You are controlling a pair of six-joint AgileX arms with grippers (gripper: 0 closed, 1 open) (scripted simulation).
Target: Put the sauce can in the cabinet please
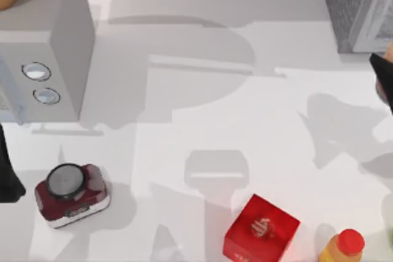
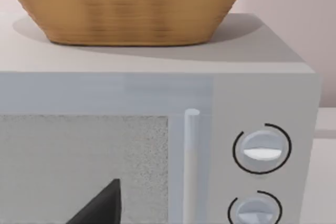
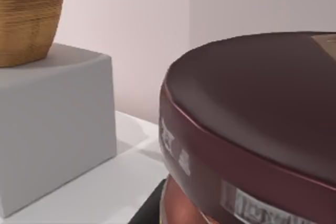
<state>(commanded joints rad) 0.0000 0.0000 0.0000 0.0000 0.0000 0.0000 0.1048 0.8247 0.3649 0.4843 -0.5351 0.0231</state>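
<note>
The sauce can [image 3: 252, 108] looms very close in the right wrist view, its dark maroon flat top and rim tilted toward the camera, with a dark fingertip [image 3: 149, 208] beside its base. My right gripper [image 1: 384, 77] sits at the table's right edge, just below the cabinet [image 1: 350, 4], shut on the can. The cabinet is a speckled dark-grey box with a lighter front frame in the back right corner. My left arm [image 1: 7, 173] is parked at the left edge; one dark fingertip [image 2: 102, 208] shows in its wrist view.
A light-grey appliance with two round knobs [image 1: 58, 47] stands back left with a wicker basket [image 2: 131, 3] on top. A maroon scale with a round plate [image 1: 72, 193] lies front left. A red cube box [image 1: 262, 228] and an orange red-capped bottle [image 1: 344, 246] stand near the front edge.
</note>
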